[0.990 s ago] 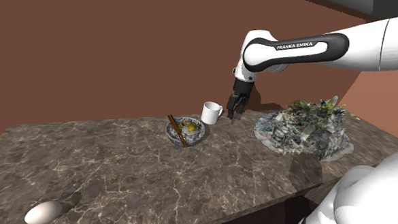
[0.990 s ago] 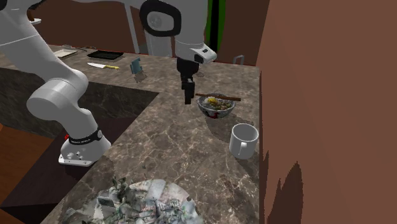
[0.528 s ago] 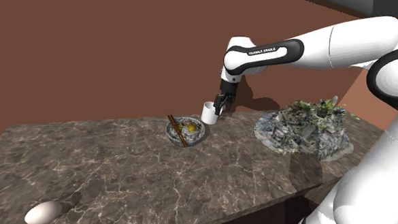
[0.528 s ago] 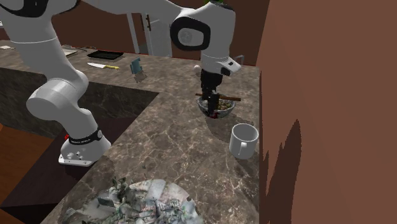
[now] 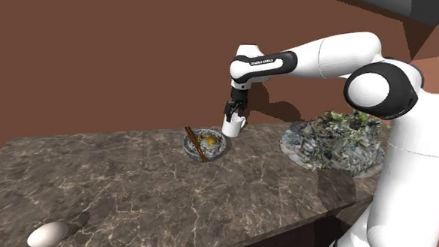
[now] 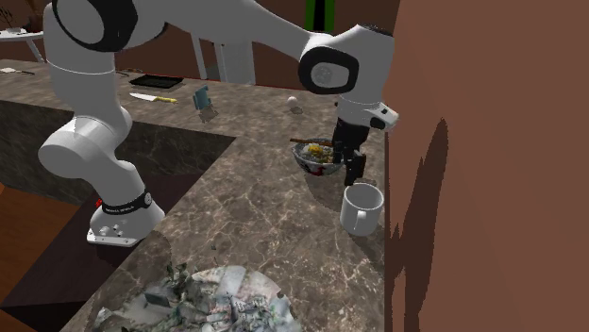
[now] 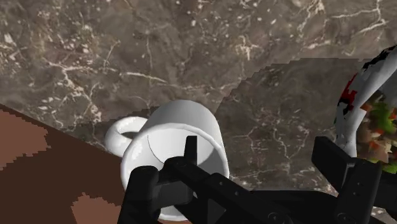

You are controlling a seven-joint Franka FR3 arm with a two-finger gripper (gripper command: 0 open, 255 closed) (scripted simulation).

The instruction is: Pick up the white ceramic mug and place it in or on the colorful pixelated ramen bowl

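Holding food and chopsticks, the bowl sits beside the empty mug; my gripper hovers over its rim, fingers apart, gripping nothing.

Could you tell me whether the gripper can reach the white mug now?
Probably yes: the black two-finger gripper hangs just above the white handled mug, jaws open, with nothing in the way.

In the shoulder view the end effector stands in front of the white mug and hides its rim and handle, so whether it touches the mug cannot be told. In the wrist view its black body covers the mug's lower part, and the picture's edge cuts the patterned bowl. The second exterior view's lower edge cuts the grey-green heap
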